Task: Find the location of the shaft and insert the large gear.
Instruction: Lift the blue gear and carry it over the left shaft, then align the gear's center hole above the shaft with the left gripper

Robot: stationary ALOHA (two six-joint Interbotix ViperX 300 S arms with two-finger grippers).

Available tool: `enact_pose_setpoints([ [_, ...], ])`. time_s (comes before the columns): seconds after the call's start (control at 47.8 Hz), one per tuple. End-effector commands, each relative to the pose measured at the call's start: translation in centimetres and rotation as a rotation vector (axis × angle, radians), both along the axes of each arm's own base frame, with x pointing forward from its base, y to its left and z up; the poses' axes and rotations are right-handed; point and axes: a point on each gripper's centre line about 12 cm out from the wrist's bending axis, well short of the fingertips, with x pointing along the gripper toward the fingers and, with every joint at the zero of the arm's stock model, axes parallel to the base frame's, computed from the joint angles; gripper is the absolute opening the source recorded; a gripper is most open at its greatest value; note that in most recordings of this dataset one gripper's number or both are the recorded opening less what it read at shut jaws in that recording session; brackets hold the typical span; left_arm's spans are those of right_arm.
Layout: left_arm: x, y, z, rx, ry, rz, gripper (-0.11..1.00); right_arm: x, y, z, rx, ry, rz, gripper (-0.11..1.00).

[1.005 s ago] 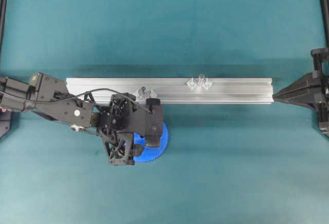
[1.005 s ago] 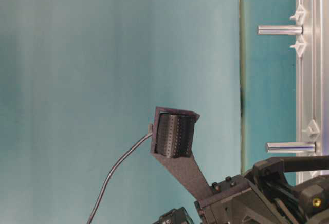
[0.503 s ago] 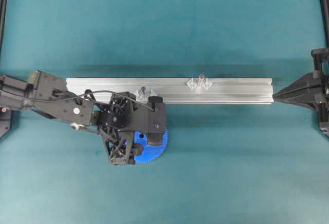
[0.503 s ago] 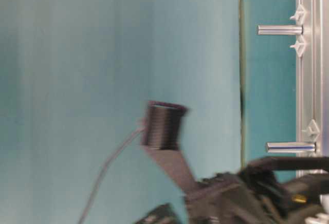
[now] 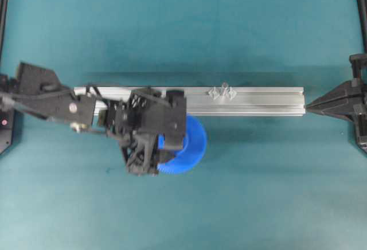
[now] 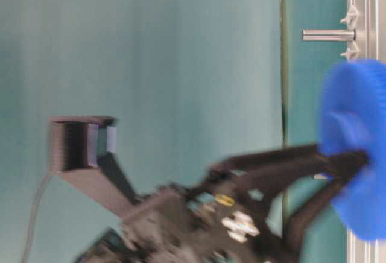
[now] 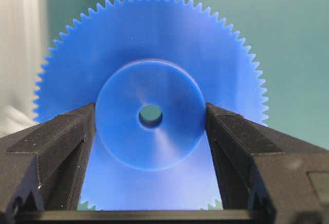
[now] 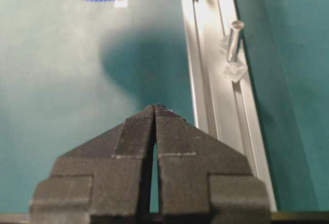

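Blue large gear (image 5: 186, 145), a second ago flat on the table beside the aluminium rail (image 5: 269, 100), now hangs lifted clear, hub clamped in the left tool (image 7: 150, 118), right tool (image 8: 155, 112) clenched idle; carry to shaft (image 5: 224, 87) looks next.

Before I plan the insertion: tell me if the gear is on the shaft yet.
Not yet. The gear hangs in the left pincer, pinched by its hub, beside the rail; the shaft stands bare.

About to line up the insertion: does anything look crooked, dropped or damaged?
Nothing stands out. The left gripper clamps the large gear squarely by its hub, teeth look intact. The rail lies straight, with the shaft upright between its brackets. The right gripper sits shut, clear of the rail's end.
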Motion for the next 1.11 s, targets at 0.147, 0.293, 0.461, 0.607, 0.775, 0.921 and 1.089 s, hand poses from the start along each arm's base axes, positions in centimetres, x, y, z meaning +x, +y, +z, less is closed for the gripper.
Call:
enact_pose_setpoints([
  [0.147,1.9,3.9,5.0,0.079,-0.142,0.034,0.71,0.1,0.0,0.6,0.008,-0.023,-0.004,0.03],
  [0.293,3.3,5.5,4.7,0.129,-0.146,0.036,0.71,0.0,0.0,0.8,0.008,-0.034,-0.004,0.03],
  [0.461,5.2,6.1,3.9,0.148,-0.159,0.035,0.71,-0.3,0.0,1.1,0.01,-0.05,-0.005,0.03],
  [0.607,6.7,7.0,2.9,0.156,-0.163,0.047,0.71,-0.3,0.0,1.2,0.011,-0.055,-0.005,0.03],
  [0.775,8.2,7.8,2.6,0.19,-0.174,0.04,0.71,-0.4,0.0,1.0,0.011,-0.049,-0.003,0.03],
  [0.921,9.2,8.2,1.8,0.223,-0.161,0.021,0.71,-0.4,0.0,1.0,0.011,-0.049,-0.005,0.03],
  [1.089,10.0,8.4,1.1,0.225,-0.153,0.022,0.71,-0.4,0.0,0.9,0.011,-0.043,-0.005,0.03],
])
